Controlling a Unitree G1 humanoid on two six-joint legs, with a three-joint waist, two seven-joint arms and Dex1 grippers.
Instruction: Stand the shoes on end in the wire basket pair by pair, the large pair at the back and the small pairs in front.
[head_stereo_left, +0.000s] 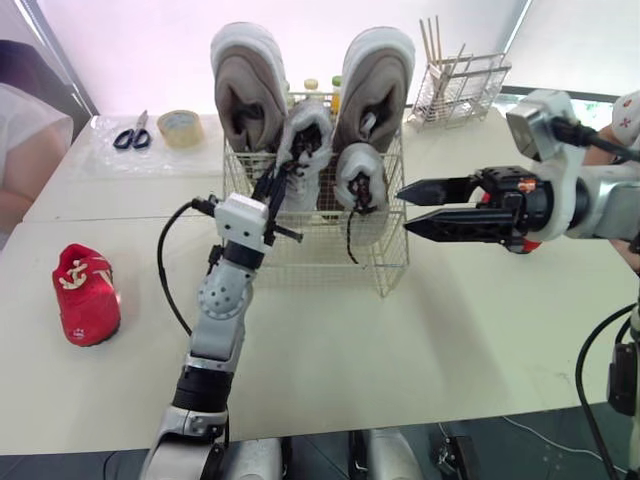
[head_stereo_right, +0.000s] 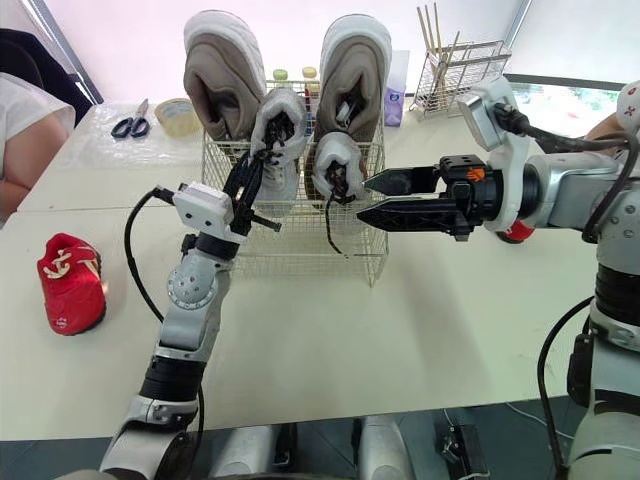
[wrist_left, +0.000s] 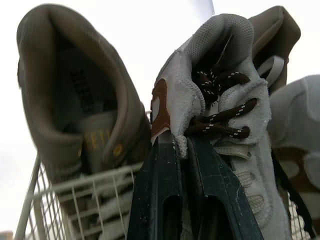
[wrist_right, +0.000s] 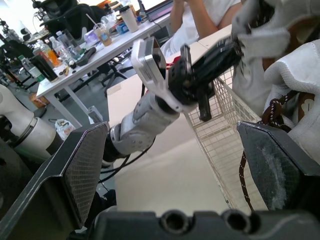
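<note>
Cream table (head_stereo_left: 450, 340): wire basket (head_stereo_left: 320, 265) toward the far edge, red shoe (head_stereo_left: 85, 293) by the left edge, scissors (head_stereo_left: 132, 133) and tape roll (head_stereo_left: 180, 127) at far left corner, wire rack (head_stereo_left: 460, 90) far right.

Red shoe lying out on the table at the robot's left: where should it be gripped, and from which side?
Probably across its middle, by the white laces, coming straight down from above with the jaws spanning the narrow width. The red shoe lies sole down, upper facing up, both flanks exposed. The left gripper is nearer, but is shut on a small grey shoe.
</note>
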